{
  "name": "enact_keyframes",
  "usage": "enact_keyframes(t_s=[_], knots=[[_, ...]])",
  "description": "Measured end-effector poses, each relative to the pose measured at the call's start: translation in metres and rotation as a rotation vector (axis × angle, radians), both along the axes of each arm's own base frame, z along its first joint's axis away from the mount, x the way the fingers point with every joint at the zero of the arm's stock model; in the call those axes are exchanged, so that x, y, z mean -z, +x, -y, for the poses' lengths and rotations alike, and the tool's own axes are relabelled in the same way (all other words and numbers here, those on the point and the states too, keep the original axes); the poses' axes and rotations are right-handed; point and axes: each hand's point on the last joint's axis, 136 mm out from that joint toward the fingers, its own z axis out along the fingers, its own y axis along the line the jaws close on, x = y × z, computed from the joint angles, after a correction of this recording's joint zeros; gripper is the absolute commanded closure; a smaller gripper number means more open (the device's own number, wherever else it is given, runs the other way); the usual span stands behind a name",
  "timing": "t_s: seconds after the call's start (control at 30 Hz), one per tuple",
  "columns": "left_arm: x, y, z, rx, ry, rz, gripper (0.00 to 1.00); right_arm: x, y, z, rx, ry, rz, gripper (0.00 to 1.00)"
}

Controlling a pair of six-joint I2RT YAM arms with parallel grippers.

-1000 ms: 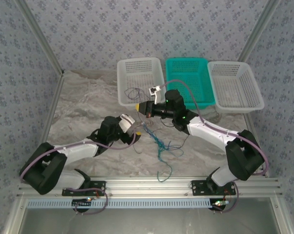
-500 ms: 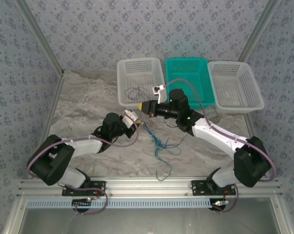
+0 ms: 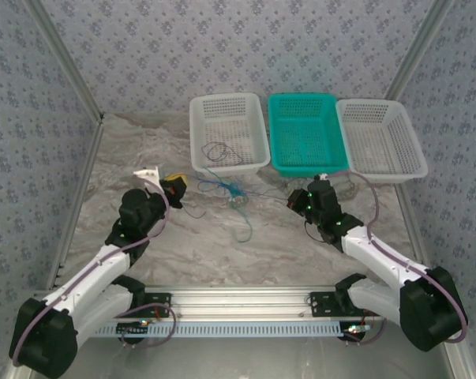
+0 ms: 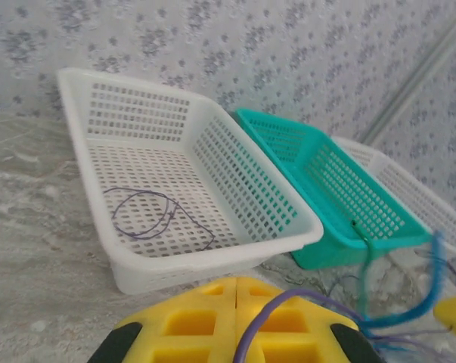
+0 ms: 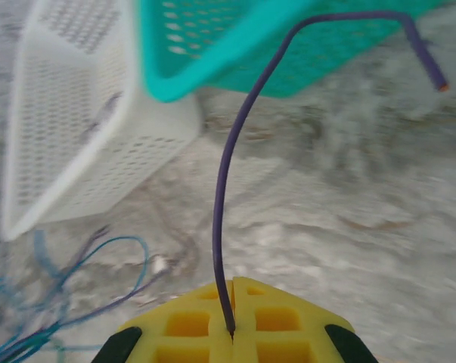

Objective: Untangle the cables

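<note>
Three baskets stood in a row along the worktop's (image 3: pixel 135 150) far edge: two white ones (image 3: pixel 196 134) (image 3: pixel 412 150) with one teal basket (image 3: pixel 335 130) between them. One thin dark wire (image 3: pixel 217 151) lay looped inside the left white basket. The cables (image 3: pixel 231 193), a loose wad of blue, teal and dark strands too knotted to count, lay just in front of that basket, near mid-worktop. Both arms were raised and stretched forward from the near edge. The left gripper (image 3: pixel 177 188) sat left of the wad and the right gripper (image 3: pixel 295 201) to its right. Each had its yellow pads (image 4: pixel 277 333) (image 5: pixel 277 321) pressed together, pinching a thin purple strand.
</note>
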Motion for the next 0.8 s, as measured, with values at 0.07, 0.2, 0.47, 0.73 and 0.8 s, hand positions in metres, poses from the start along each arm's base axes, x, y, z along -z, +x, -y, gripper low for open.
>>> enact_keyframes(t_s=[0.07, 0.2, 0.47, 0.73, 0.8], knots=[[0.014, -0.001, -0.006, -0.02, -0.023, -0.079, 1.0, 0.006, -0.004, 0.009, 0.055, -0.018, -0.032, 1.0], [0.046, -0.001, -0.026, -0.088, -0.071, -0.25, 1.0, 0.012, -0.013, 0.026, 0.155, -0.03, -0.073, 1.0], [0.067, -0.016, -0.045, -0.111, -0.123, -0.398, 1.0, 0.024, -0.023, 0.04, 0.239, -0.035, -0.137, 1.0], [0.076, -0.031, -0.071, -0.166, -0.174, -0.506, 1.0, 0.023, -0.029, 0.071, 0.37, 0.017, -0.143, 1.0], [0.078, -0.032, -0.076, -0.181, -0.19, -0.52, 1.0, 0.025, -0.033, 0.086, 0.422, 0.027, -0.147, 1.0]])
